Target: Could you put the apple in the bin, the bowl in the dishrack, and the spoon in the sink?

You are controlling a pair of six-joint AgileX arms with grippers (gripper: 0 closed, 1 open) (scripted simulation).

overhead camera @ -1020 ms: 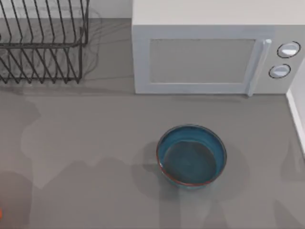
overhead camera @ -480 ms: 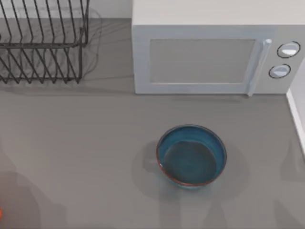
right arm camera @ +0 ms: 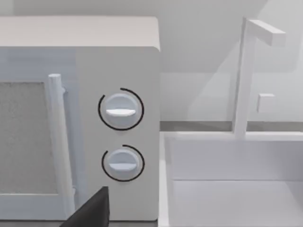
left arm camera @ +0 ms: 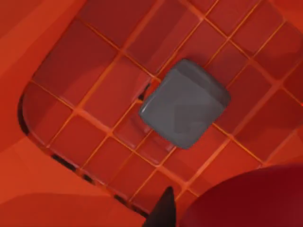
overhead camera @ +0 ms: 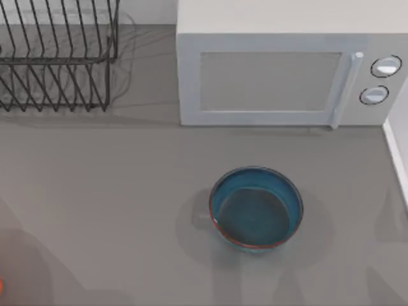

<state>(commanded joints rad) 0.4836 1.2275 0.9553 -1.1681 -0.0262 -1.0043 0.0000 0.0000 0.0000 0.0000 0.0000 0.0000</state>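
In the left wrist view my left gripper point(left arm camera: 203, 215) hangs over the inside of the red bin point(left arm camera: 71, 71), shut on the dark red apple point(left arm camera: 251, 198); one black fingertip point(left arm camera: 163, 213) shows beside the fruit. The teal bowl point(overhead camera: 255, 207) with its reddish rim stands upright on the grey table, right of centre. At the back left stands the black wire dishrack point(overhead camera: 57, 57). A part of my right gripper point(right arm camera: 92, 213) is visible facing the microwave, with the white sink point(right arm camera: 232, 184) beside it. The spoon is out of view.
The white microwave point(overhead camera: 280, 70) fills the back of the table right of the dishrack. A grey block point(left arm camera: 184, 104) lies on the bin's gridded floor. An orange sliver of the bin point(overhead camera: 1, 287) shows at the table's front left. A white faucet point(right arm camera: 248, 71) rises behind the sink.
The arm shadows on the front left of the table have drawn back toward the left edge. The bowl, dishrack and microwave have not moved.
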